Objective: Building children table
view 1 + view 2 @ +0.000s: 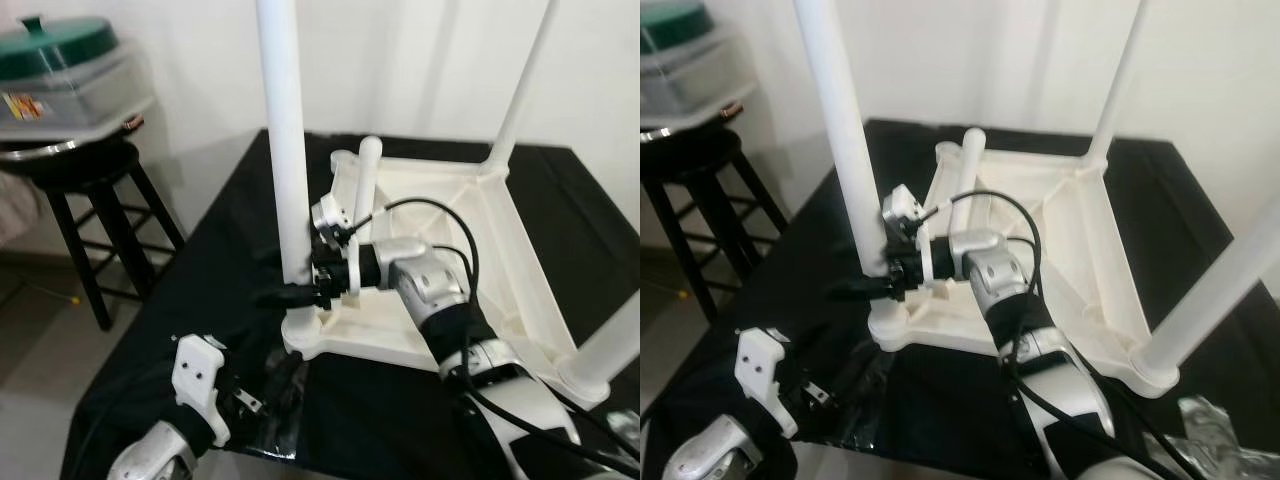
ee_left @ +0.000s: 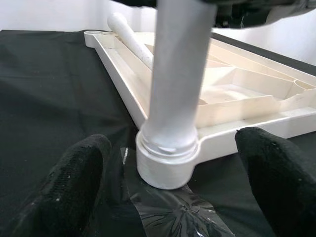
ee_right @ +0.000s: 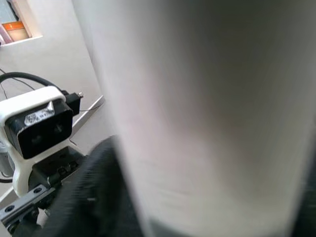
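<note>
Gripping near-corner leg (image 1: 285,150) w/ right claw (image 1: 290,295) | left claw (image 2: 168,197) wide, near tabletop (image 1: 500,250) corner | cloth (image 1: 210,260) edge close

No text, number or brand can be read anywhere. A small grey label (image 3: 40,115) sits on the white camera housing (image 3: 34,123) at the left of the right wrist view, but its print is too small and blurred to make out. At the upper left of the left eye view, a coloured sticker (image 1: 22,105) on the clear container (image 1: 70,95) is likewise illegible.
</note>
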You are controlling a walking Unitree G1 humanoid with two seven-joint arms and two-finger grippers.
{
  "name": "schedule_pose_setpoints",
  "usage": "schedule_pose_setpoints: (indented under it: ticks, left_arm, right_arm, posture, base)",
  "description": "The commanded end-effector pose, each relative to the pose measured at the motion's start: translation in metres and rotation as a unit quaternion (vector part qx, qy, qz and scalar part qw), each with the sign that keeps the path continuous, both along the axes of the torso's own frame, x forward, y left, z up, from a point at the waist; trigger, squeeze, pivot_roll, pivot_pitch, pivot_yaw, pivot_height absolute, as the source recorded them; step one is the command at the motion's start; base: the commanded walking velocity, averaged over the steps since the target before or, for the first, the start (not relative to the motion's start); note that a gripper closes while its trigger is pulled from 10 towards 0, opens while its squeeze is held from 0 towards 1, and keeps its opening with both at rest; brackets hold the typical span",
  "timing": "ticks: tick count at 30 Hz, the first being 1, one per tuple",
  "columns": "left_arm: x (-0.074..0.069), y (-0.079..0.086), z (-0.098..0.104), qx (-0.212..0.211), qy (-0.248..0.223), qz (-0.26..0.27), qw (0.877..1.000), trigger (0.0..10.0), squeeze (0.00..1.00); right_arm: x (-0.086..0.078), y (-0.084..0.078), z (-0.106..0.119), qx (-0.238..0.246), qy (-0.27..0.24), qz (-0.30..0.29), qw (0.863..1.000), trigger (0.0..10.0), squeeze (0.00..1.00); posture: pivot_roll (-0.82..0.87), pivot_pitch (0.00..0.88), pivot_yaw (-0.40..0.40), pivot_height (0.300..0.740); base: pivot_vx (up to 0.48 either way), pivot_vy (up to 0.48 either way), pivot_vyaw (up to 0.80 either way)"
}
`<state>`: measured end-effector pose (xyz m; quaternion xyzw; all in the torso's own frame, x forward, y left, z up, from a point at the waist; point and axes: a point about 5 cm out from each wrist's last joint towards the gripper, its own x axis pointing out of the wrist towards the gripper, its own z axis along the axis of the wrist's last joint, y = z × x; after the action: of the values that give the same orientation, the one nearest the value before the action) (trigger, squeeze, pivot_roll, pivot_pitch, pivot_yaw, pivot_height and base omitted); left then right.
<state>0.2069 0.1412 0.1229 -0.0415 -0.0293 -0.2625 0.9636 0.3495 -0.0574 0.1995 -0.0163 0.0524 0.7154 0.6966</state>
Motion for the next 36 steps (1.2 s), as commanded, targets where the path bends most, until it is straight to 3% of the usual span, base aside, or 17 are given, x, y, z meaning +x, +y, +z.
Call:
schedule_pose_setpoints:
  ticks: [1, 7, 9, 10, 11, 12, 13, 14, 15, 26, 27, 28, 29, 32, 33, 34, 36]
  left_arm:
    - [-0.002, 0.000, -0.004, 0.001, 0.010, -0.001, 1.000, 10.0, 0.00]
    - [-0.003, 0.001, -0.004, 0.000, 0.011, -0.001, 1.000, 10.0, 0.00]
    - [-0.003, 0.002, -0.005, 0.000, 0.012, -0.001, 1.000, 10.0, 0.00]
    - [-0.003, 0.002, -0.005, 0.000, 0.012, -0.001, 1.000, 10.0, 0.00]
    - [-0.004, 0.002, -0.005, 0.001, 0.012, -0.001, 1.000, 10.0, 0.00]
    - [-0.004, 0.003, -0.005, 0.001, 0.012, 0.000, 1.000, 10.0, 0.00]
    - [-0.004, 0.003, -0.005, 0.001, 0.012, 0.000, 1.000, 10.0, 0.00]
    - [-0.003, 0.004, -0.005, 0.001, 0.012, 0.000, 1.000, 10.0, 0.00]
    - [-0.003, 0.004, -0.005, 0.001, 0.013, 0.001, 1.000, 10.0, 0.00]
    - [-0.002, 0.005, -0.007, 0.002, 0.016, -0.001, 1.000, 10.0, 0.00]
    - [-0.002, 0.005, -0.007, 0.002, 0.015, 0.001, 1.000, 10.0, 0.00]
    - [-0.001, 0.005, -0.007, 0.002, 0.014, 0.003, 1.000, 10.0, 0.00]
    - [-0.001, 0.005, -0.007, 0.002, 0.014, 0.003, 1.000, 10.0, 0.00]
    - [-0.001, 0.005, -0.006, 0.002, 0.013, 0.004, 1.000, 10.0, 0.00]
    - [-0.001, 0.005, -0.006, 0.002, 0.013, 0.004, 1.000, 10.0, 0.00]
    - [-0.001, 0.005, -0.006, 0.002, 0.013, 0.003, 1.000, 10.0, 0.00]
    - [-0.001, 0.004, -0.006, 0.001, 0.013, 0.002, 1.000, 10.0, 0.00]
  right_arm:
    - [-0.002, 0.000, -0.004, 0.001, 0.004, 0.014, 1.000, 0.0, 0.00]
    - [-0.002, -0.008, -0.011, 0.005, 0.009, -0.012, 1.000, 0.0, 0.00]
    - [-0.005, -0.013, -0.032, -0.014, 0.023, -0.085, 0.996, 0.0, 0.00]
    - [-0.005, -0.013, -0.032, -0.014, 0.023, -0.085, 0.996, 0.0, 0.00]
    - [-0.007, -0.009, -0.051, -0.045, 0.029, -0.183, 0.982, 0.0, 0.00]
    - [-0.012, -0.009, -0.073, -0.079, 0.051, -0.326, 0.941, 0.0, 0.00]
    - [-0.012, -0.009, -0.073, -0.079, 0.051, -0.326, 0.941, 0.0, 0.00]
    - [-0.025, -0.006, -0.085, -0.093, 0.060, -0.388, 0.915, 0.0, 0.00]
    - [-0.034, -0.002, -0.089, -0.091, 0.066, -0.413, 0.904, 0.0, 0.00]
    - [-0.036, 0.004, -0.088, -0.077, 0.060, -0.404, 0.909, 0.0, 0.00]
    - [-0.030, 0.005, -0.083, -0.075, 0.052, -0.397, 0.913, 10.0, 0.00]
    - [-0.023, 0.008, -0.073, -0.060, 0.046, -0.375, 0.924, 10.0, 1.00]
    - [-0.023, 0.008, -0.073, -0.060, 0.046, -0.375, 0.924, 10.0, 1.00]
    - [-0.012, 0.013, -0.045, -0.011, 0.027, -0.311, 0.950, 10.0, 1.00]
    - [-0.012, 0.013, -0.045, -0.011, 0.027, -0.311, 0.950, 10.0, 1.00]
    - [-0.011, 0.013, -0.030, 0.016, 0.014, -0.255, 0.967, 10.0, 1.00]
    - [-0.013, 0.013, -0.020, 0.029, 0.004, -0.226, 0.974, 10.0, 1.00]
  posture:
    - [0.03, 0.033, 0.008, 0.740]
    - [0.03, 0.034, 0.009, 0.740]
    - [0.02, 0.036, -0.003, 0.740]
    - [0.02, 0.036, -0.003, 0.740]
    - [0.02, 0.037, -0.002, 0.740]
    - [0.01, 0.049, 0.003, 0.740]
    - [0.01, 0.049, 0.003, 0.740]
    - [0.01, 0.043, 0.008, 0.740]
    - [0.01, 0.041, 0.010, 0.740]
    - [0.00, 0.030, 0.016, 0.740]
    - [0.00, 0.030, 0.014, 0.740]
    - [0.01, 0.031, 0.013, 0.740]
    - [0.01, 0.031, 0.013, 0.740]
    - [0.01, 0.030, 0.012, 0.740]
    - [0.01, 0.030, 0.012, 0.740]
    - [0.01, 0.028, 0.012, 0.740]
    - [0.01, 0.028, 0.012, 0.740]
  base:
    - [0.000, 0.000, 0.00]
    - [0.000, 0.000, 0.00]
    - [0.000, 0.000, 0.00]
    - [0.000, 0.000, 0.00]
    - [0.000, 0.000, 0.00]
    - [0.000, 0.000, 0.00]
    - [0.000, 0.000, 0.00]
    - [0.000, 0.000, 0.00]
    - [0.000, 0.000, 0.00]
    - [0.000, 0.000, 0.00]
    - [0.000, 0.000, 0.00]
    - [0.000, 0.000, 0.00]
    - [0.000, 0.000, 0.00]
    - [0.000, 0.000, 0.00]
    - [0.000, 0.000, 0.00]
    - [0.000, 0.000, 0.00]
    - [0.000, 0.000, 0.00]
